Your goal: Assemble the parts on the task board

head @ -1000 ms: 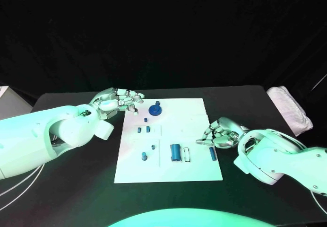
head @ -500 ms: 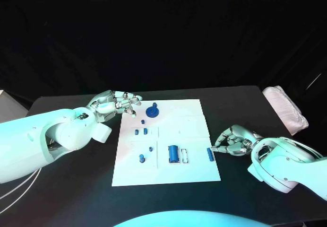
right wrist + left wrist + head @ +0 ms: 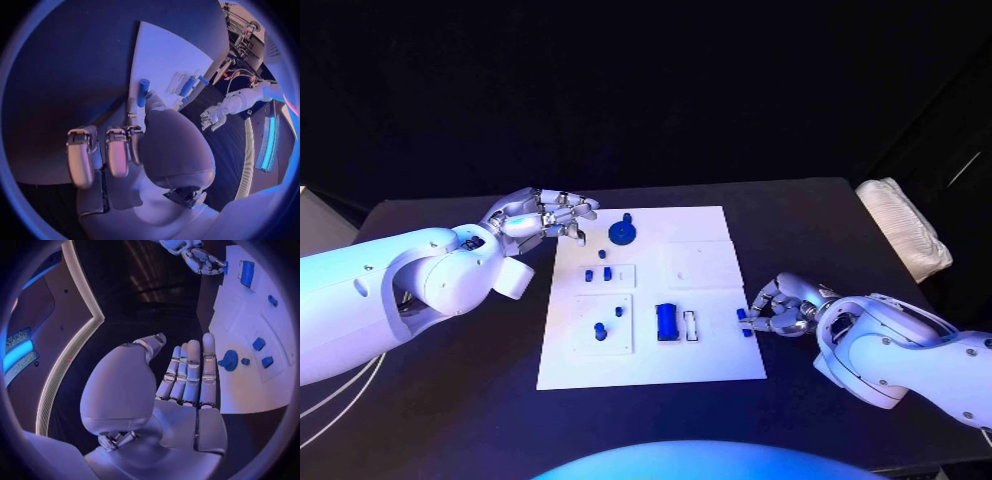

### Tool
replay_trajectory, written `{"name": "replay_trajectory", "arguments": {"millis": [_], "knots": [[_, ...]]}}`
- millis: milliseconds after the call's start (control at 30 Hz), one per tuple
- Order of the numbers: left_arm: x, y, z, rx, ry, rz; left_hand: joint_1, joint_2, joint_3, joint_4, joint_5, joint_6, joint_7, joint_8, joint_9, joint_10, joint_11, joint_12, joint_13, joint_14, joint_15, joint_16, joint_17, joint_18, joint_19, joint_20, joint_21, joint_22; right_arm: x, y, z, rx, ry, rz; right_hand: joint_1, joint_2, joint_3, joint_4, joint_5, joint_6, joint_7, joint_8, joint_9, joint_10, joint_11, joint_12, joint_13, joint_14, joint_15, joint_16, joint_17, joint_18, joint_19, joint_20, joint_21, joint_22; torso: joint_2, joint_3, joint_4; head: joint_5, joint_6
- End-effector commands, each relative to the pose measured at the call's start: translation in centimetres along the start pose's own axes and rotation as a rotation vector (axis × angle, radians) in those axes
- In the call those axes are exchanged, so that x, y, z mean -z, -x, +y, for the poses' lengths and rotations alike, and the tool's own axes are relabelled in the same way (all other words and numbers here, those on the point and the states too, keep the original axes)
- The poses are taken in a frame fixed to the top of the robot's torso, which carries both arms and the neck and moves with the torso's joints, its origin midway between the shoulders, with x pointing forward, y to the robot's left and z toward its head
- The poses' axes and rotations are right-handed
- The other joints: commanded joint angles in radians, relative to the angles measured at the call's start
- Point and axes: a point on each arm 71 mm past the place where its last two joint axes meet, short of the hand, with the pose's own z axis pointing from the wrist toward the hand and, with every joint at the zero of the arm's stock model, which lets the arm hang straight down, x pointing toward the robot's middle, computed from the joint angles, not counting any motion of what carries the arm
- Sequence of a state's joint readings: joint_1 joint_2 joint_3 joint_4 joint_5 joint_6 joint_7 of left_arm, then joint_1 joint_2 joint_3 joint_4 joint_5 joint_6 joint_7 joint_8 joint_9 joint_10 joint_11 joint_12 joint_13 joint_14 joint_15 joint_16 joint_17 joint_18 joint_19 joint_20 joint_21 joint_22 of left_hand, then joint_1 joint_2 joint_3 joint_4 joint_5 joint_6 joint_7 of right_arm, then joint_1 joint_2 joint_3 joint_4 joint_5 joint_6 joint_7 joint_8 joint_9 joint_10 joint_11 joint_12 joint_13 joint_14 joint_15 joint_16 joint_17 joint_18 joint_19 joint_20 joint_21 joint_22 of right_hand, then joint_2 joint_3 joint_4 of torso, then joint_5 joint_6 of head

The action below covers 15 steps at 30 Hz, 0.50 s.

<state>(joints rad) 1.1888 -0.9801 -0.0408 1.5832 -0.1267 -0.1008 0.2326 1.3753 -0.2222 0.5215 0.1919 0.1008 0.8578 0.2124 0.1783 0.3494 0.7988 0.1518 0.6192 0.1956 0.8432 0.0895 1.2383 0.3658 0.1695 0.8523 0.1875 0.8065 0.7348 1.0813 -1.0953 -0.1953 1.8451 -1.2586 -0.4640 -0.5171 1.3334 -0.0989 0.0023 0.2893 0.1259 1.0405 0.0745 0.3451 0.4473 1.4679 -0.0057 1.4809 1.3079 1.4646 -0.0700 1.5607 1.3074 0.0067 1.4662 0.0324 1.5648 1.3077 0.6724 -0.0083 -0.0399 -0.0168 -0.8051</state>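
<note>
— On the black bench (image 3: 834,215), what lies in the middle?

— A white task board (image 3: 711,235), lying flat, with small blue parts spread over it. Toward its far edge sits a round blue part with a knob (image 3: 625,234). Nearer the middle, two small blue pieces (image 3: 597,274) sit side by side in a square outline. Closer to the robot, a small blue peg (image 3: 600,330) sits in another square, and beside it a larger blue block (image 3: 666,322) lies next to a thin white strip.

— Where is the left robot hand?

— The left robot hand (image 3: 545,214) hangs over the bench just beside the board's far left corner, near the round part. In the left wrist view its fingers (image 3: 187,372) lie straight and side by side, thumb apart, and nothing is in it.

— And the right robot hand?

— The right robot hand (image 3: 782,306) is at the board's right edge, fingers curled in. A slim blue cylinder (image 3: 743,320) lies on the board right at its fingertips. The right wrist view shows that cylinder (image 3: 143,92) just beyond the thumb tip, but I cannot tell whether the thumb touches it or grips it.

— Anything else on the bench?

— A pale folded cloth (image 3: 906,225) at the far right edge, well apart from the board.
</note>
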Motion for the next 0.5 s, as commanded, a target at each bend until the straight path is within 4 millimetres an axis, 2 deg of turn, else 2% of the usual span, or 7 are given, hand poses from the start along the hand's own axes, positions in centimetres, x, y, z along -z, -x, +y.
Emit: {"name": "replay_trajectory", "arguments": {"millis": [33,133,333,400,433,500], "knots": [[0.0,-0.2,-0.1,0.007,-0.012,0.019,-0.002,0.006,-0.001,0.005,-0.005,-0.006,-0.001,0.004,-0.001,-0.005,0.001,0.007,-0.001,0.003,0.002,-0.007,0.001,0.014,0.006,0.002,-0.002,-0.001,-0.1,-0.6,0.1,0.036,-0.006,0.023,-0.011,-0.003,0.01,0.0,-0.001,0.011,-0.002,-0.006,-0.004,0.067,0.002,0.006,0.21,0.103,0.002,0.004,0.249,-0.007,0.105,0.004,0.006,0.263,-0.001,-0.0003,-0.0008,0.002,-0.002],[0.0,-0.2,-0.1,0.007,-0.011,0.019,-0.002,0.006,-0.001,0.005,-0.005,-0.006,-0.001,0.004,-0.001,-0.005,0.001,0.007,-0.001,0.003,0.002,-0.007,0.001,0.014,0.006,0.002,-0.002,-0.001,-0.2,-0.9,0.4,0.052,0.0,0.025,-0.006,-0.011,0.021,-0.002,0.0,0.025,-0.008,-0.003,-0.004,0.067,-0.002,0.006,0.211,0.103,-0.001,0.005,0.25,-0.007,0.105,0.002,0.006,0.263,-0.002,-0.0004,-0.001,0.002,-0.003],[0.0,-0.2,-0.1,0.007,-0.01,0.019,-0.002,0.006,-0.001,0.005,-0.005,-0.006,-0.001,0.004,-0.001,-0.005,0.001,0.007,-0.001,0.003,0.002,-0.007,0.001,0.014,0.006,0.002,-0.002,-0.001,-0.4,-1.1,0.6,0.086,0.002,0.028,-0.006,-0.011,0.021,-0.002,0.0,0.025,-0.008,-0.003,-0.004,0.067,-0.002,0.006,0.211,0.103,-0.001,0.005,0.25,-0.007,0.105,0.002,0.006,0.263,-0.002,-0.0002,-0.0008,0.003,-0.004],[0.0,-0.2,-0.1,0.007,-0.009,0.019,-0.002,0.006,-0.001,0.005,-0.005,-0.006,-0.001,0.004,-0.001,-0.005,0.001,0.007,-0.001,0.003,0.002,-0.007,0.001,0.014,0.006,0.002,-0.002,-0.001,-0.6,-1.5,0.9,0.177,0.004,0.038,-0.006,-0.011,0.021,-0.002,0.0,0.025,-0.008,-0.003,-0.004,0.067,-0.002,0.006,0.211,0.103,-0.001,0.005,0.251,-0.007,0.105,0.002,0.006,0.263,-0.002,-0.0001,-0.0016,0.004,-0.005],[0.0,-0.2,-0.1,0.007,-0.009,0.019,-0.002,0.006,-0.001,0.005,-0.005,-0.006,-0.001,0.004,-0.001,-0.005,0.001,0.007,-0.001,0.003,0.002,-0.007,0.001,0.014,0.006,0.002,-0.002,-0.001,-0.7,-1.6,1.0,0.195,0.006,0.04,0.028,-0.019,0.035,-0.021,0.002,0.031,-0.014,-0.001,-0.003,0.064,-0.007,-0.001,0.207,0.103,-0.005,0.004,0.249,-0.007,0.105,0.001,0.006,0.263,-0.002,-0.0001,-0.0016,0.004,-0.005],[0.0,-0.1,-0.1,0.007,-0.008,0.019,-0.002,0.006,-0.001,0.005,-0.005,-0.006,-0.001,0.004,-0.001,-0.005,0.001,0.007,-0.001,0.003,0.002,-0.007,0.001,0.014,0.006,0.002,-0.002,-0.001,-0.8,-1.7,1.2,0.238,0.011,0.044,0.042,-0.029,0.046,-0.022,0.0,0.032,-0.013,-0.004,-0.004,0.064,-0.008,-0.003,0.206,0.103,-0.006,0.004,0.249,-0.007,0.105,-0.002,0.006,0.263,-0.002,-0.0001,-0.002,0.005,-0.007]]}}
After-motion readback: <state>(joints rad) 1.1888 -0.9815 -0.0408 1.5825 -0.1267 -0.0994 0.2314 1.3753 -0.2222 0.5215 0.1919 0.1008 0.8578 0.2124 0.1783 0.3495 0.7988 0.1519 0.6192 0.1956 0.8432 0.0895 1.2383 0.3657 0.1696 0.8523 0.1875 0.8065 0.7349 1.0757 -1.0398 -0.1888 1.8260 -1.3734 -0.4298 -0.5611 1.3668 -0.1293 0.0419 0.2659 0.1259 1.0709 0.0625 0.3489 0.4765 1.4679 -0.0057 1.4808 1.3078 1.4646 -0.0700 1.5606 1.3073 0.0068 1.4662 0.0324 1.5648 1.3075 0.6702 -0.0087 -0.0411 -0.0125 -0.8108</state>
